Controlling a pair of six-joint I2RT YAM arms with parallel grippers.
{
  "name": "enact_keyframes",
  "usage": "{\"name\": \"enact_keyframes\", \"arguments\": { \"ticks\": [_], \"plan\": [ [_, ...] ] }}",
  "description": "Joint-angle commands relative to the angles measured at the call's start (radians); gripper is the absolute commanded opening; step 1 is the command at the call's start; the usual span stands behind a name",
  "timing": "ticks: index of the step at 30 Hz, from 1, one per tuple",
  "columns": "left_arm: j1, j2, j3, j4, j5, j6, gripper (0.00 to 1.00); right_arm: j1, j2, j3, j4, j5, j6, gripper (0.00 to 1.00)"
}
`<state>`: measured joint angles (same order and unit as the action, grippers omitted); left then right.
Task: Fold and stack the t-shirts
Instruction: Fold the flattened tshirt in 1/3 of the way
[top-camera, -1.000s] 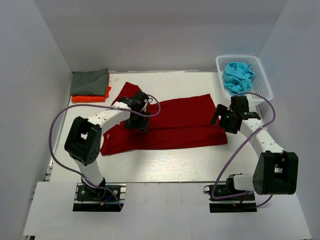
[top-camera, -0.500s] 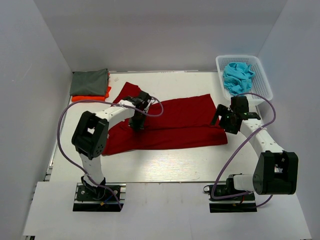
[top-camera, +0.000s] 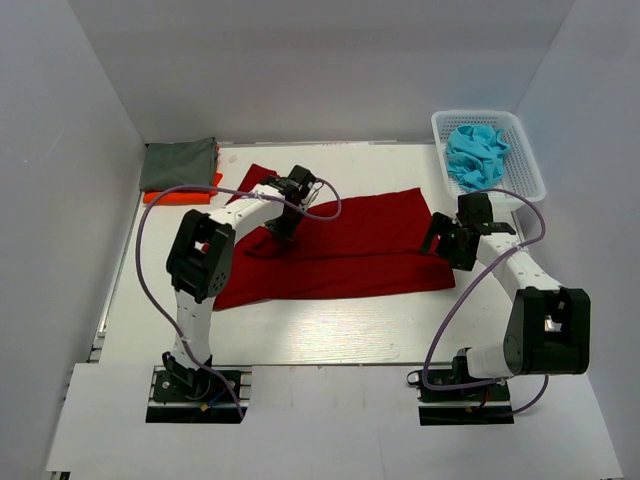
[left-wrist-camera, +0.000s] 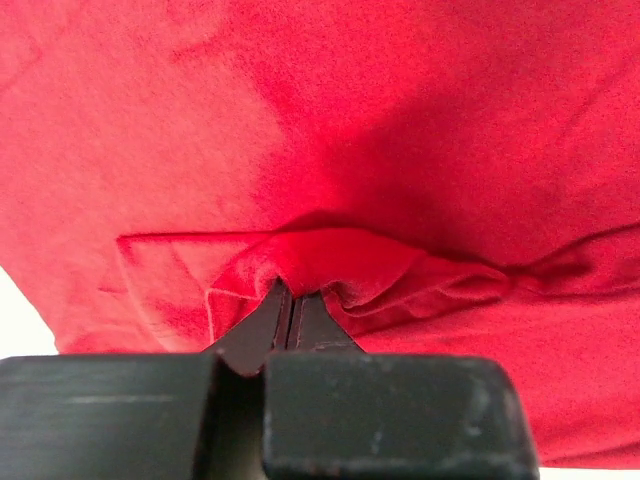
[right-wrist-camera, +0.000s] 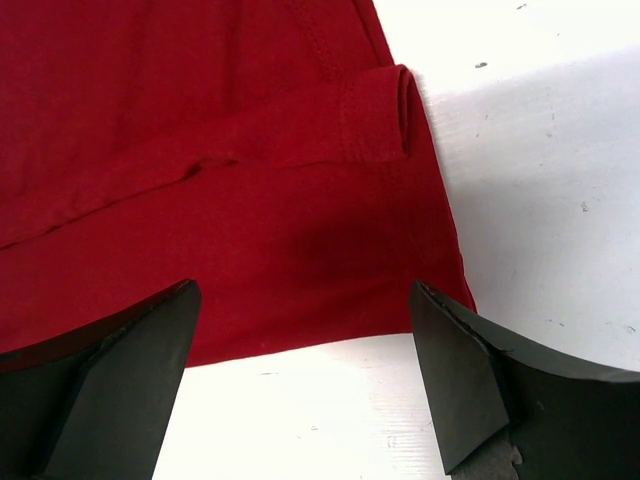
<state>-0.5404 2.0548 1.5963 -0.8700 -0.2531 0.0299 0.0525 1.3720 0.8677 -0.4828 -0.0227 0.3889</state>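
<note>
The red shirt (top-camera: 345, 250) lies spread across the middle of the table (top-camera: 330, 335), long side running left to right, with one sleeve poking out toward the far left corner and its lower left part reaching toward the near edge. From my left wrist view I see the left gripper (left-wrist-camera: 288, 312) clenched on a small raised fold of that red cloth, the fingers pressed together with wrinkles bunching up on both sides of the pinch. In the overhead view the left gripper (top-camera: 284, 220) sits on the shirt's left part, just beside the sleeve. The right gripper (top-camera: 447, 247) hangs at the shirt's right end, fingers spread wide and grasping nothing. In its own wrist view the right gripper (right-wrist-camera: 302, 290) frames the shirt's corner, where a doubled hem lies on top, with bare table showing beside and below the cloth; whether the fingertips touch the cloth I cannot tell. At the far left corner a folded grey-green shirt (top-camera: 180, 163) rests on a folded orange shirt (top-camera: 183, 196), well apart from the red one. At the far right, turquoise shirts (top-camera: 475, 152) lie crumpled in the white basket (top-camera: 530, 170).
</note>
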Motion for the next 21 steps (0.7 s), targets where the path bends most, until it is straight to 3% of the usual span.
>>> {"name": "enact_keyframes", "arguments": {
  "ticks": [1,11,13,14,15,17,18,19,21],
  "plan": [
    [-0.006,-0.018,0.060,0.017,-0.067,0.082,0.00,-0.005,0.018,0.022,0.015,-0.003,-0.016,0.90],
    [-0.015,0.070,0.192,0.035,-0.052,0.240,0.00,-0.006,0.029,0.040,0.003,0.012,-0.021,0.90],
    [-0.015,0.079,0.192,0.057,-0.074,0.249,0.07,-0.005,0.029,0.048,-0.007,0.015,-0.016,0.90],
    [-0.015,0.079,0.192,0.068,-0.074,0.249,0.17,-0.003,0.029,0.048,-0.008,0.017,-0.018,0.90],
    [-0.015,0.079,0.192,0.080,-0.074,0.249,0.39,-0.002,0.027,0.050,-0.005,0.015,-0.016,0.90],
    [-0.015,0.088,0.215,0.080,-0.109,0.228,0.56,-0.005,0.027,0.056,-0.011,0.012,-0.019,0.90],
    [-0.015,0.088,0.226,0.080,-0.144,0.210,0.72,-0.002,0.027,0.060,-0.014,0.010,-0.019,0.90],
    [-0.015,0.088,0.238,0.071,-0.153,0.194,0.95,-0.002,0.022,0.059,-0.016,0.009,-0.019,0.90],
    [-0.015,0.039,0.249,0.090,-0.175,0.154,1.00,0.000,0.018,0.057,-0.011,-0.002,-0.019,0.90]
  ]
}}
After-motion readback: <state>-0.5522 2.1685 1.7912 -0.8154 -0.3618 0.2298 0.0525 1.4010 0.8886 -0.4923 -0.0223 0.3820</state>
